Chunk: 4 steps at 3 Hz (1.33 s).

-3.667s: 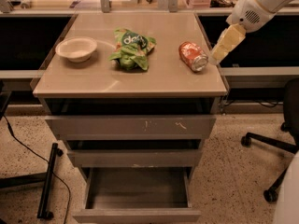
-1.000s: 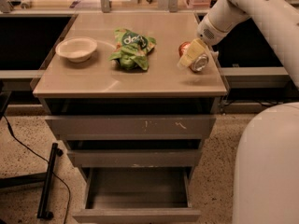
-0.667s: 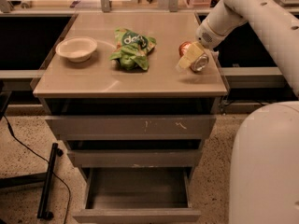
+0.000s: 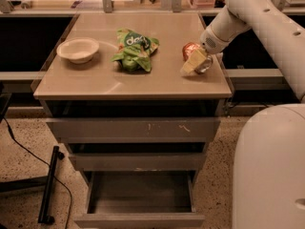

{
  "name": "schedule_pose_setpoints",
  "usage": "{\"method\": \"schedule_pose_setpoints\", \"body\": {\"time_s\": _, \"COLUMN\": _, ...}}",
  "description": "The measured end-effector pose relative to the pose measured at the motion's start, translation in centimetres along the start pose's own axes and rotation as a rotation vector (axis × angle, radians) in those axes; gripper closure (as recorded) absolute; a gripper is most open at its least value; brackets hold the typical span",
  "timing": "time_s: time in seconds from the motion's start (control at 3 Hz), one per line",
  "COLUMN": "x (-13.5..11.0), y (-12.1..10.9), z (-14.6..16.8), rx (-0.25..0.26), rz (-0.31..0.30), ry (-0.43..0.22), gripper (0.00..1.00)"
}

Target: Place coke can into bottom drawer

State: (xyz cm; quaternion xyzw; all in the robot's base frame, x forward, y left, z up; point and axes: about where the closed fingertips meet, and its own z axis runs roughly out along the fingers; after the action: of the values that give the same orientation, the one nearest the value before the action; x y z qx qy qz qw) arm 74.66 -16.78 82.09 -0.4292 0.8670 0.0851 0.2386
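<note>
Right, your gripper (image 4: 194,61) is down on the cabinet top (image 4: 143,84) at its 3 o'clock edge, laid straight over the coke can (image 4: 188,49). The can lies on its side there, with its red body peeking out at the gripper's 11 o'clock and a bit of silver rim showing at 4 o'clock. Gripper and can are touching, but whether it has clamped the can or stands spread, you cannot tell from this angle. Your arm (image 4: 257,13) reaches in from 1 o'clock. The green snack bag (image 4: 136,49) sits mid-top at the can's 9 o'clock, near but apart. The white bowl (image 4: 78,49) is further out at 9 o'clock. The bottom drawer (image 4: 139,219) is pulled open at 6 o'clock, below two shallower drawers (image 4: 133,129).
</note>
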Motion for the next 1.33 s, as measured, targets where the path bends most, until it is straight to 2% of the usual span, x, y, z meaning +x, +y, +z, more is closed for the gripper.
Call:
{"method": "schedule_pose_setpoints", "body": {"time_s": 1.0, "x": 0.0, "y": 0.0, "z": 0.01, "rx": 0.0, "rz": 0.0, "ry": 0.0, "gripper": 0.88}}
{"method": "schedule_pose_setpoints", "body": {"time_s": 1.33, "x": 0.14, "y": 0.45, "z": 0.03, "rx": -0.033, "rz": -0.008, "ry": -0.003, "gripper": 1.0}}
